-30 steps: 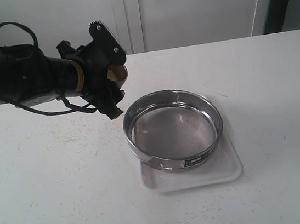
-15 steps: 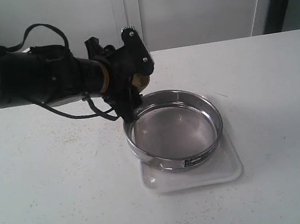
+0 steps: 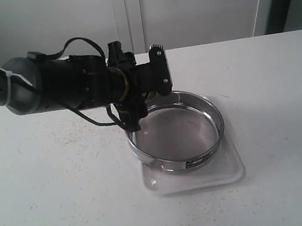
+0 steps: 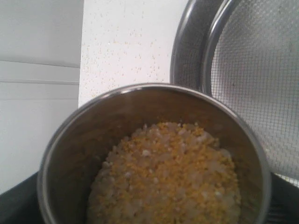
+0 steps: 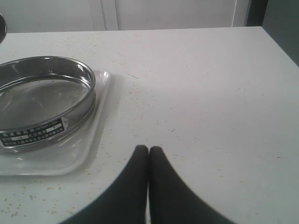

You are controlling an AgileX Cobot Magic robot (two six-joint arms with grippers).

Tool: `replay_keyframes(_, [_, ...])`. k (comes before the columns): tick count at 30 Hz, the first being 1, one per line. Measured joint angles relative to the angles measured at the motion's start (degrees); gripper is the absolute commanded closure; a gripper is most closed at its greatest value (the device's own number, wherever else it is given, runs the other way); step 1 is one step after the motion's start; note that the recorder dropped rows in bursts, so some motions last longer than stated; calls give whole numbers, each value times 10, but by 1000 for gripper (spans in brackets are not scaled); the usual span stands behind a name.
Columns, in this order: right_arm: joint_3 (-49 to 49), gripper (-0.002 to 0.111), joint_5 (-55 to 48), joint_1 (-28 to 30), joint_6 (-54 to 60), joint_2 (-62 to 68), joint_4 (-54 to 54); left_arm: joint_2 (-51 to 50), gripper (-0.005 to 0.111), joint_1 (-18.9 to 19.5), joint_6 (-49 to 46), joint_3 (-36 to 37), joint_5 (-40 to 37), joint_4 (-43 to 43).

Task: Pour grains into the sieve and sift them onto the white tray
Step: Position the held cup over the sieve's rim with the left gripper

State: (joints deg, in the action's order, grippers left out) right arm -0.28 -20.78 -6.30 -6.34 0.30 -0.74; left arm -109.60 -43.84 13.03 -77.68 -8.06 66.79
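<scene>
My left gripper (image 3: 144,98) is shut on a small steel cup (image 4: 70,140) and holds it over the far left rim of the sieve (image 3: 169,163). The grains (image 4: 168,177), a yellow and whitish mix, lie well below the cup's lip, and none are falling. In the left wrist view the sieve's mesh (image 4: 261,84) lies just beyond the cup's lip and looks bare. The sieve rests on the white tray (image 3: 226,173). My right gripper (image 5: 148,150) is shut on nothing, low over the table beside the tray (image 5: 100,121) and sieve (image 5: 42,98); it is out of the exterior view.
The white table (image 3: 68,202) carries scattered yellow specks, thickest to the left of the sieve. A pale wall (image 3: 193,7) rises behind the table's back edge. The left arm's black body and cables (image 3: 58,83) stretch over the table's left half.
The left arm has swung right with the cup, from beside the sieve to over its far left rim. Sieve and tray have not moved.
</scene>
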Motion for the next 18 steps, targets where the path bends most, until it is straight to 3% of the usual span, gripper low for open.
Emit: replay_keyframes(18, [0,108,0,0,0,0,0,-4,107,-7,-2,-1,-18,102])
